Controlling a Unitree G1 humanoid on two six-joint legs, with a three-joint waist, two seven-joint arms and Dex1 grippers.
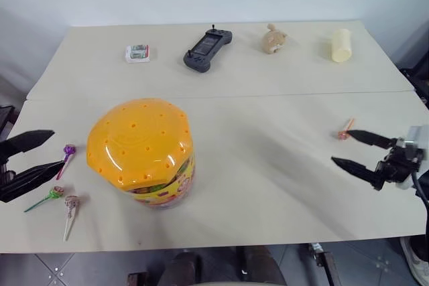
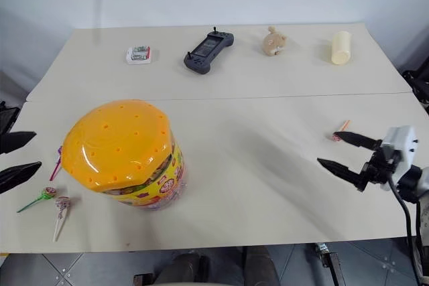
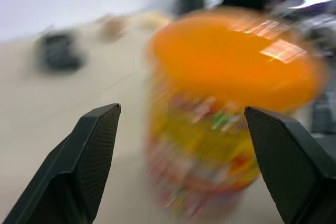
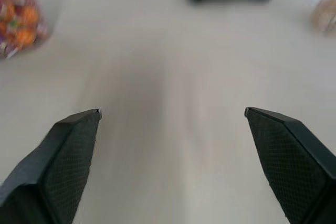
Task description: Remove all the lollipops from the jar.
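Your table (image 1: 268, 165) is pale beige, with a seam across the middle. Along the top of the frame you have a small card pack (image 1: 137, 53), black controller (image 1: 208, 49), plush toy (image 1: 273, 39) and pale yellow cylinder (image 1: 341, 45). The jar (image 1: 142, 152) stands lower left, three lollipops (image 1: 59, 192) lying beside it; one orange lollipop (image 1: 344, 130) lies at right.

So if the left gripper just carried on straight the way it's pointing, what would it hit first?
Most likely the jar: the open left gripper points at it, nothing between them in its wrist view. The magenta lollipop lies close below that line.

Black, pointed, cross-hatched jaws; the right gripper (image 2: 342, 152) has a white housing and black cable.
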